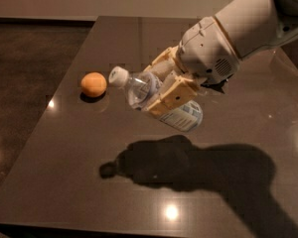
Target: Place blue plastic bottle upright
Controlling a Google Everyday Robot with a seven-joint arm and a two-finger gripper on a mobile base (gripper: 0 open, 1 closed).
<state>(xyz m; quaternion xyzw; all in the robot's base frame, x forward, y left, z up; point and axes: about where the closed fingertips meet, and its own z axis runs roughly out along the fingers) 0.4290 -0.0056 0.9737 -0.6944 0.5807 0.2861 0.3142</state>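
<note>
The blue plastic bottle (139, 88) is a clear bottle with a white cap and a pale blue-and-white label. It hangs above the dark table (64, 148), tilted, with its cap pointing up and to the left. My gripper (166, 86) is shut on the bottle's middle, its cream fingers (176, 93) on either side of the body. The bottle's shadow falls on the table below it.
An orange (94, 84) lies on the table to the left of the bottle's cap. The table's left edge runs diagonally near it, with dark floor beyond. My white arm (248, 29) reaches in from the upper right.
</note>
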